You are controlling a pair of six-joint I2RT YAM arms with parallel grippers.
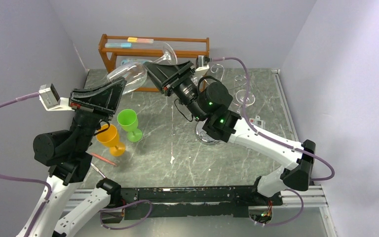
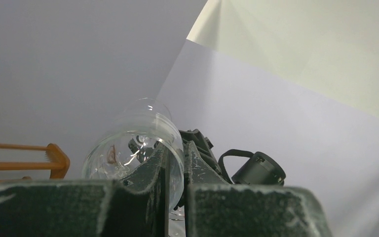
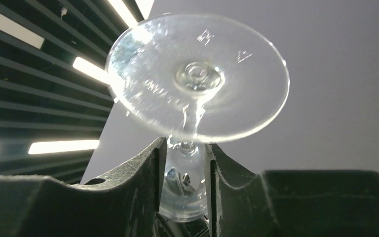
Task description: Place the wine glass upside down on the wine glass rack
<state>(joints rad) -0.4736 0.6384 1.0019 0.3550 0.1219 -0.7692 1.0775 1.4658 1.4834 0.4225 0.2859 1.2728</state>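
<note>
The wine glass (image 1: 128, 74) hangs in the air above the far part of the surface (image 1: 177, 148), lying almost on its side, held by the left arm alone. Its bowl points toward the left arm and its foot toward the brown wooden shelf (image 1: 153, 47).

The left gripper (image 1: 121, 85) has its jaws drawn nearly together on the wall of the bowl near the rim. In the left wrist view only a thin gap remains, with the clear glass edge running down into it.

The right gripper (image 1: 154, 68) is closing its jaws around the stem. In the right wrist view the stem stands between the two fingers, and the round foot spreads just above their tips.

The wine glass rack (image 1: 242, 94) stands on the right side of the surface, partly behind the right arm, well apart from the glass and with nothing on its curled arms. A green cup (image 1: 128, 121) and an orange cup (image 1: 109, 138) stand upright near the left arm.
</note>
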